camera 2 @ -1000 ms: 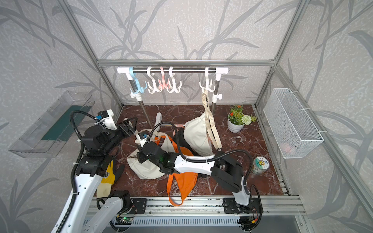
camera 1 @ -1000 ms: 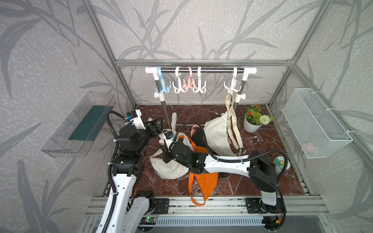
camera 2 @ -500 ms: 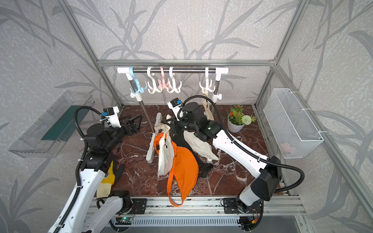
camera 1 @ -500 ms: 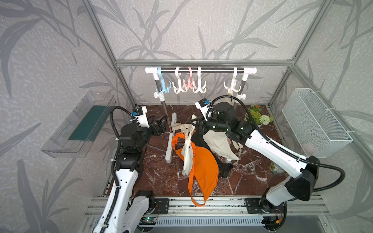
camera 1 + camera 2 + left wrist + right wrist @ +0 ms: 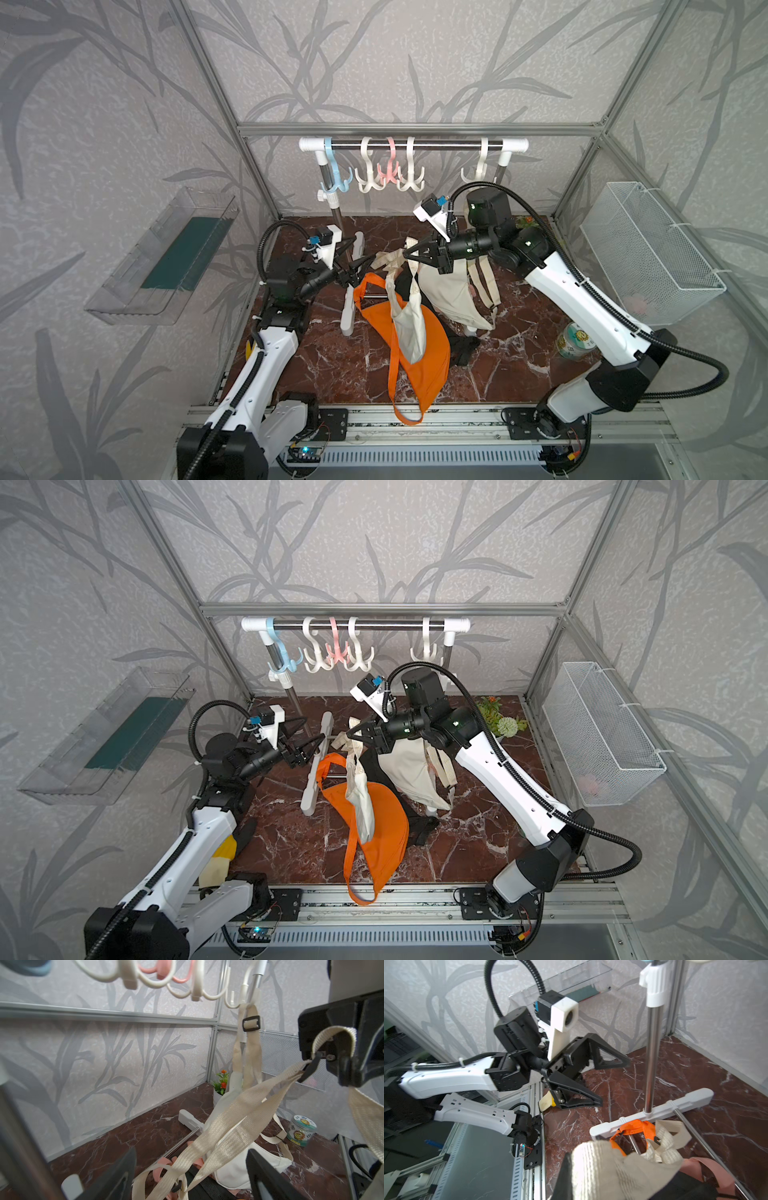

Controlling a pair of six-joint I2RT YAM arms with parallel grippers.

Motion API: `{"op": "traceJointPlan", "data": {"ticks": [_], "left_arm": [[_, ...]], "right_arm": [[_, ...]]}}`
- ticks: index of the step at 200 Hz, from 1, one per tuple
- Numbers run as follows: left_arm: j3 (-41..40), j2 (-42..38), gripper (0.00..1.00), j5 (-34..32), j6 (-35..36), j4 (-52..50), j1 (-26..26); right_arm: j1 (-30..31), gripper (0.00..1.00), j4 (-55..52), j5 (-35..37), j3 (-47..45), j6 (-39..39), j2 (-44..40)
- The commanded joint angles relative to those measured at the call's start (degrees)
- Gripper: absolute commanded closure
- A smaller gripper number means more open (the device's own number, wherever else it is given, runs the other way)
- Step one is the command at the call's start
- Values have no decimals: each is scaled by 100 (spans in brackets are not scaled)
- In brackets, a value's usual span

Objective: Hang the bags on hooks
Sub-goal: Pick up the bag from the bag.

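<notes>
Little potted plant (image 5: pixel 505 726) with orange and white blooms sits far right on the dark red marble floor (image 5: pixel 332 365). A green-labelled jar (image 5: pixel 575 341) stands nearer, also on the right. The white wire basket (image 5: pixel 665 266) on the right wall has something pink inside. A clear tray (image 5: pixel 124 291) with a green mat hangs on the left wall.

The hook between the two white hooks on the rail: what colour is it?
The hook is pink; a top view shows it best.

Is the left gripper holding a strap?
No: in the right wrist view the left gripper stands wide open and empty, while the right gripper pinches the strap.
</notes>
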Motion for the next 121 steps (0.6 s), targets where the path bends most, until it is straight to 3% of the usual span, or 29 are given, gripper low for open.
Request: {"op": "traceJointPlan", "data": {"ticks": [1,43,91,110,121], "left_arm": [[0,333,15,515,541,711,-322],[228,1005,15,990,592,935,-856],[299,1497,16,1104,324,1467,-979],[428,1740,21,922,354,1457,-1032],[514,1878,29,760,352,1472,-1093]], "right_arm": [[-25,100,-122,-628,93,-238,-64],[-24,100,-158,-658,124,-261,-33],[-23,100,-150,-772,76,-250,-22],[-25,100,-90,-894,28,-198,-33],[-23,100,-82,-948,-6,-192,-31]]}}
